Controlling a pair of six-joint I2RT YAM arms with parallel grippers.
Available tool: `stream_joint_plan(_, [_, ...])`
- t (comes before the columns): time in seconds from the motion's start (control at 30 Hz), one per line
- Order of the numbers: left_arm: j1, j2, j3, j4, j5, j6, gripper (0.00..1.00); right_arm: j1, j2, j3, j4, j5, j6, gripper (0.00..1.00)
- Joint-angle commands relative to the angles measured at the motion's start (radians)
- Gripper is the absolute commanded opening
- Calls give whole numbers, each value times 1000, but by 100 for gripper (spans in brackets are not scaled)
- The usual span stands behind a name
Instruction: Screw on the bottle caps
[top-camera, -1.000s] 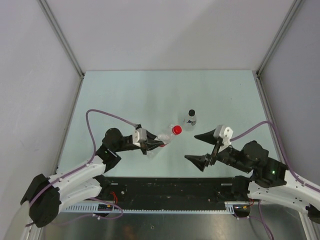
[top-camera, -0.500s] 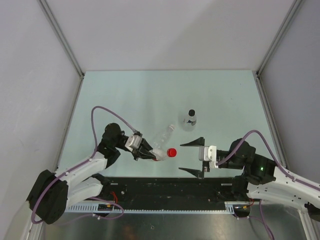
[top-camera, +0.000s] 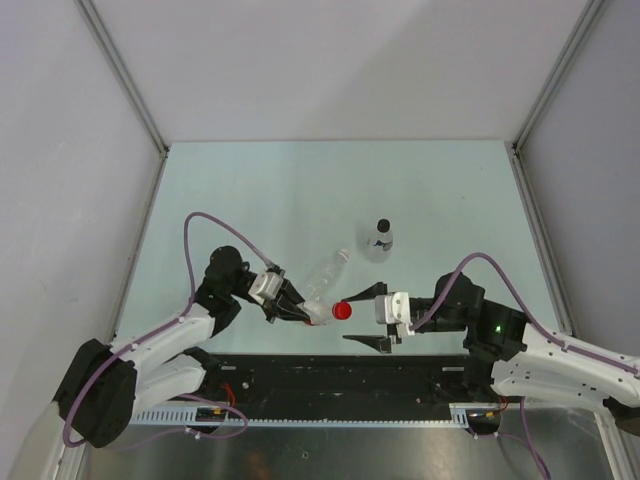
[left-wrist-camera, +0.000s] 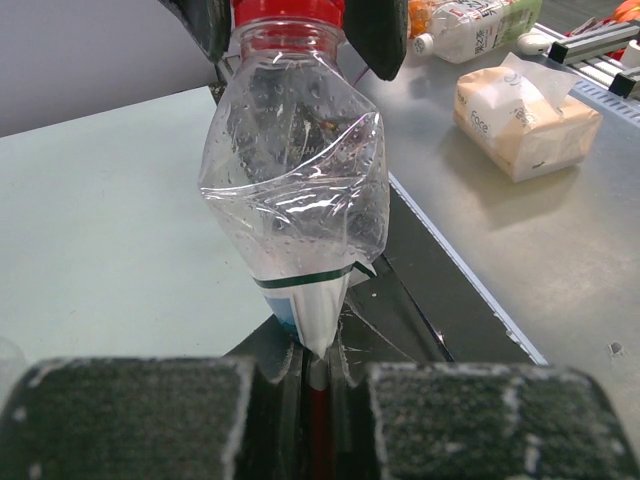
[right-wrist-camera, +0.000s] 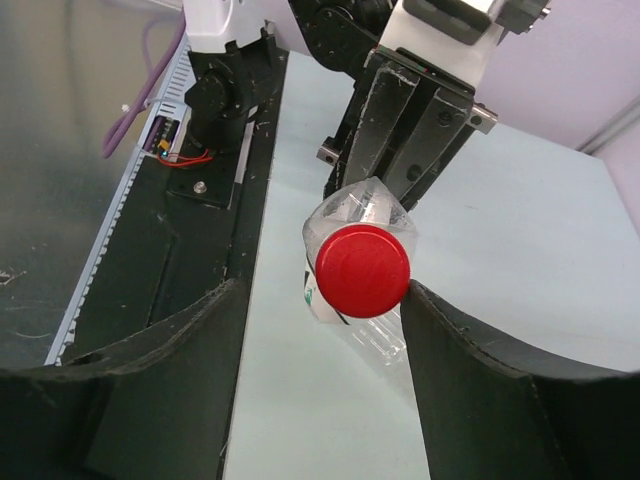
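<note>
While our left gripper (top-camera: 301, 313) pinches the clear plastic bottle (left-wrist-camera: 295, 190), our right gripper (top-camera: 347, 318) stands spread around its round red cap (right-wrist-camera: 362, 270); tightening remains, we judge

The worktop (top-camera: 300, 190) is pale green and flat. White walls (top-camera: 330, 60) stand at its far, left and right edges. Thin grey metal bars (top-camera: 122, 75) run up from the two far corners. A black strip (top-camera: 330, 378) lies along the near edge. Past that edge is a grey metal surface (left-wrist-camera: 560, 260), and a soft pack of tissues (left-wrist-camera: 525, 115) sits on it. The light is soft and even.
</note>
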Motion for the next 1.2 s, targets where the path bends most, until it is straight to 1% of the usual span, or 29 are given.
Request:
stream_joint_plan(0.0, [-2, 3, 42, 12, 24, -8, 0, 1, 5, 41, 66, -40, 2, 67])
stream_joint_plan(0.3, [-1, 14, 45, 12, 29, -7, 0, 2, 7, 41, 142, 3, 15, 66])
stream_joint_plan(0.37, [-1, 13, 46, 12, 32, -7, 0, 2, 10, 41, 145, -1, 13, 65])
stream_joint_plan(0.53, [-2, 10, 44, 11, 33, -3, 0, 2, 17, 41, 127, 4, 17, 51])
stream_joint_plan(0.67, [-1, 12, 46, 11, 27, -2, 0, 2, 28, 41, 127, 27, 29, 30])
stream_joint_plan(0.73, [-2, 10, 46, 11, 13, -3, 0, 2, 36, 41, 132, 34, 50, 23])
stream_joint_plan(0.83, [-2, -16, 46, 11, -70, -31, 0, 2, 52, 41, 138, 88, 105, 12])
stream_joint_plan(0.9, [-7, -63, 40, 11, -149, -55, 0, 2, 62, 41, 142, 179, 174, 4])
stream_joint_plan(0.93, [-13, -93, 35, 11, -207, -69, 0, 1, 66, 41, 143, 234, 216, 2])
stream_joint_plan(1.03, [-58, -193, 9, 11, -392, -70, 0, 6, 80, 41, 150, 448, 393, 0])
stream_joint_plan(1.1, [-108, -239, -10, 9, -515, -39, 0, 8, 97, 41, 148, 609, 635, 0])
stream_joint_plan(1.17, [-175, -248, -16, 9, -639, 3, 0, 10, 116, 41, 120, 792, 903, 0])
